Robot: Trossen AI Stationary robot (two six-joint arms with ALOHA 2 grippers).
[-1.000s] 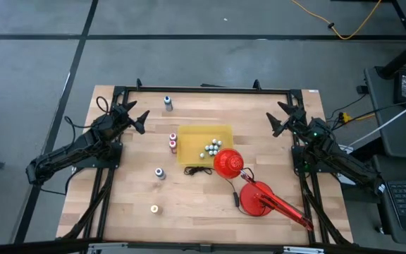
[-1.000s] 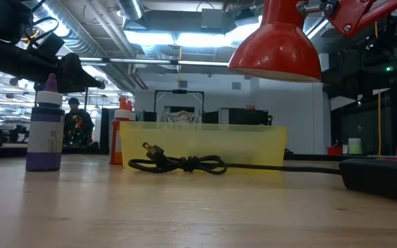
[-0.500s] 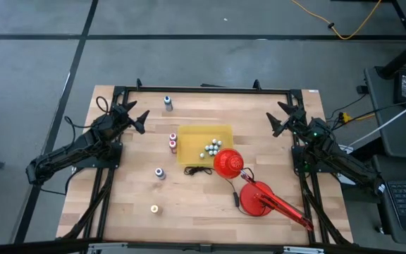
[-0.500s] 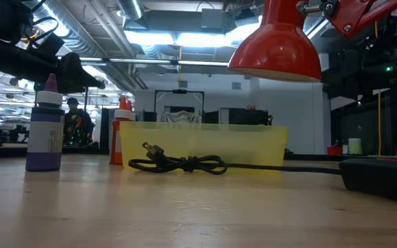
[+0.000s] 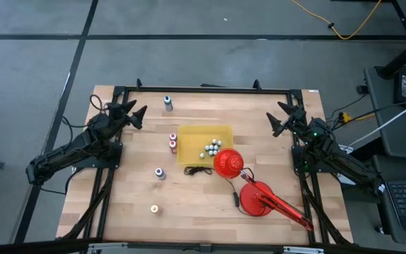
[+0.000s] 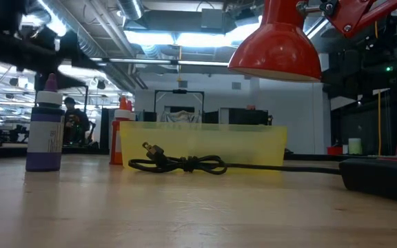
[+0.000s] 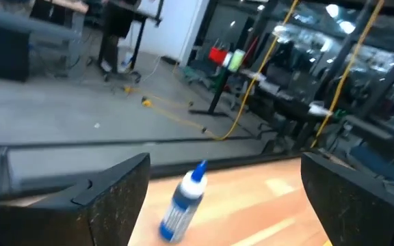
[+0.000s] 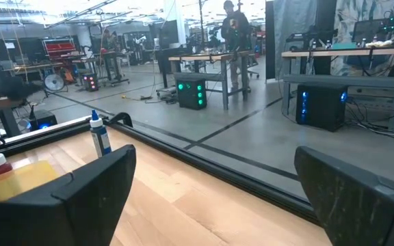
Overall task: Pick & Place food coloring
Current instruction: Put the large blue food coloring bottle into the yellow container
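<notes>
Dark and spread wide, the left end effector (image 5: pixel 134 113) hangs empty above the worktop's (image 5: pixel 118 197) far-left part, its fingers (image 7: pixel 118 188) framing the blue-topped bottle (image 5: pixel 168 103) in the left wrist view. That bottle stands upright near the far edge, cap up, long axis vertical; in the wrist view it looks tilted, which is most likely the camera's own slant.

The other bottles are scattered. A red-topped and a pink-topped pair (image 5: pixel 173 142) stand touching or nearly so, just beside the left wall of the yellow tray (image 5: pixel 189 131). A purple-bodied one (image 5: pixel 159 172) stands nearer the front, and an orange-yellow one (image 5: pixel 154 208) sits well apart, close to the front edge. All look upright.

The right end effector (image 5: pixel 282 118) waits over the far-right part of the worktop, also wide and empty.

Judging by this, the task is at the approach for a first pick, with nothing lifted yet. The left arm is rising for now, and has yet to reach down, bracket the blue-topped bottle's body from the sides, and close without tipping so narrow a thing. A red lamp (image 5: pixel 228 164) and its black cord (image 5: pixel 199 170) lie by the tray and could snag a carry.
</notes>
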